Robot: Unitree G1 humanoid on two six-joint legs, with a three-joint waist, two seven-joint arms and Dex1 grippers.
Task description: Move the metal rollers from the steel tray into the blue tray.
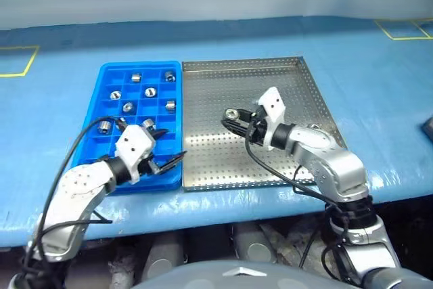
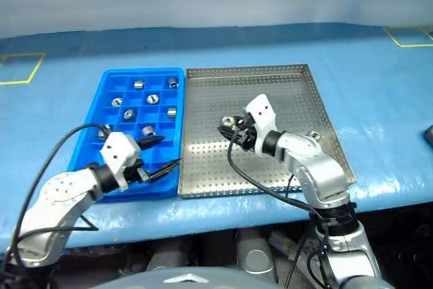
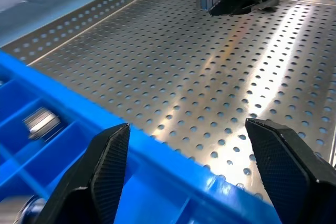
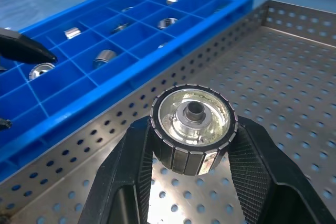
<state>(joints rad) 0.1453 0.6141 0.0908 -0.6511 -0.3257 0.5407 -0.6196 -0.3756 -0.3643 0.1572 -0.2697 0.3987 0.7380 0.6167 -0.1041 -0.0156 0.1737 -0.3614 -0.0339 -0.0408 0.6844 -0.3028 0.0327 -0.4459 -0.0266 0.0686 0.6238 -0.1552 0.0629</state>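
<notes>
My right gripper [image 1: 234, 120] is shut on one metal roller [image 4: 192, 125], a ribbed silver cylinder with a central hole. It holds the roller above the left-middle of the steel tray [image 1: 223, 82], close to the wall of the blue tray [image 1: 107, 78]. The steel tray's perforated base around it looks bare. Several metal rollers [image 1: 150, 91] lie in separate compartments of the blue tray. My left gripper [image 1: 169, 147] hangs open over the blue tray's near right corner with nothing between its fingers [image 3: 107, 163], pointing towards the steel tray.
Both trays sit side by side on a blue-covered table [image 1: 61, 99], the blue one on the left. Yellow tape marks [image 1: 20, 59] lie at the far left and far right. A dark object [image 1: 428, 126] sits at the right edge. Black cables trail from both wrists.
</notes>
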